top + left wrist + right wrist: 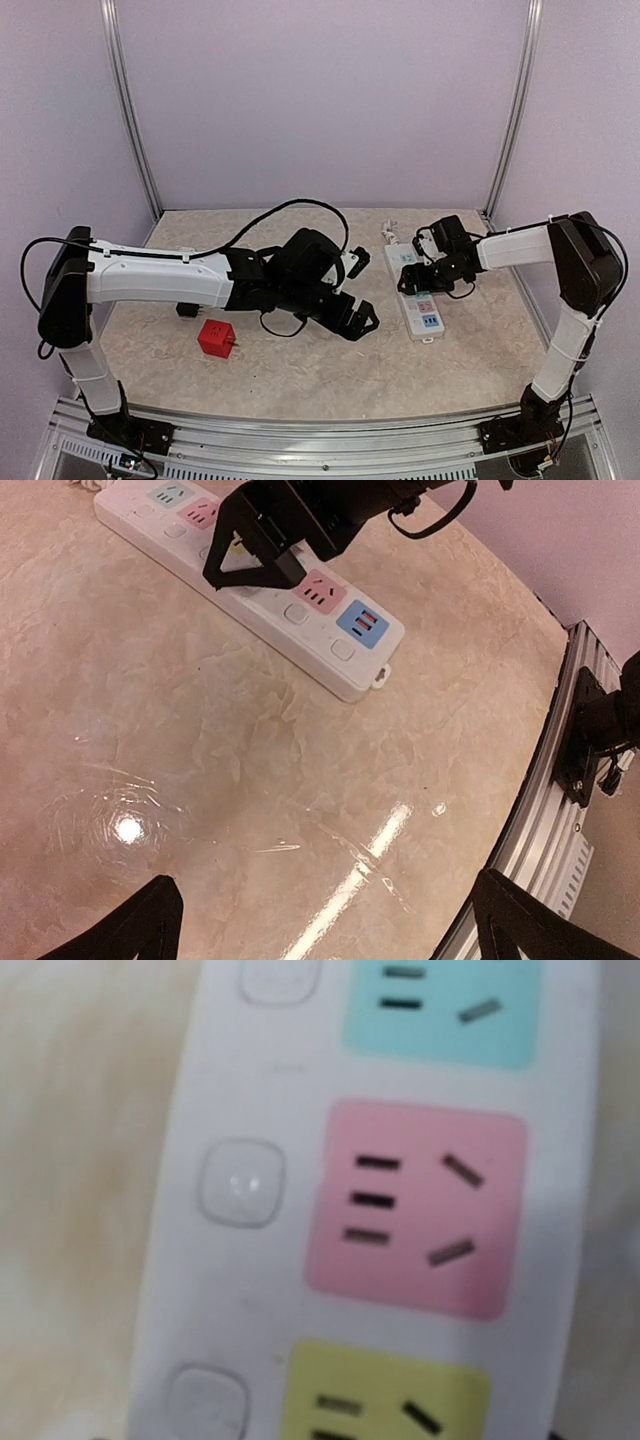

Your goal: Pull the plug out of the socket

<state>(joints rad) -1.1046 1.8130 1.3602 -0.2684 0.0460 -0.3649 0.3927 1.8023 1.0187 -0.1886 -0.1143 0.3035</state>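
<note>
Top view:
- Left tool (362, 322) is open and holds nothing. It hovers low over the bench (300, 375) near mid-scene. The left arm lies stretched out rightward, almost level.
- Right tool (413, 283) sits over the middle of the socket (428, 322). Cannot tell from here whether it is open or closed. The right arm rises from its base, bends at the elbow and reaches leftward.
- The socket is a long white strip lying near-to-far on the right part of the bench. Its white cord (390, 232) leaves from the far end.
- A red cube plug (215, 339) lies on the bench at near left, well apart from the socket.
- A small black object (187, 310) sits just beyond the plug.

Left wrist view:
- Both fingertips (150, 925) sit at the bottom corners, wide apart, with bare bench between them.
- The socket (270, 615) lies ahead, running diagonally.
- Its end face is blue (362, 620), and the next one is pink (318, 590).
- The right tool (255, 570) is down against the strip's middle. Its jaw gap cannot be read.

Right wrist view:
- This is a blurred close-up of the socket (250, 1290).
- A pink face (415, 1210) sits between a pale blue one (440, 1010) and a yellow-green one (385, 1400).
- A rounded white button (240, 1180) sits beside each face.
</note>
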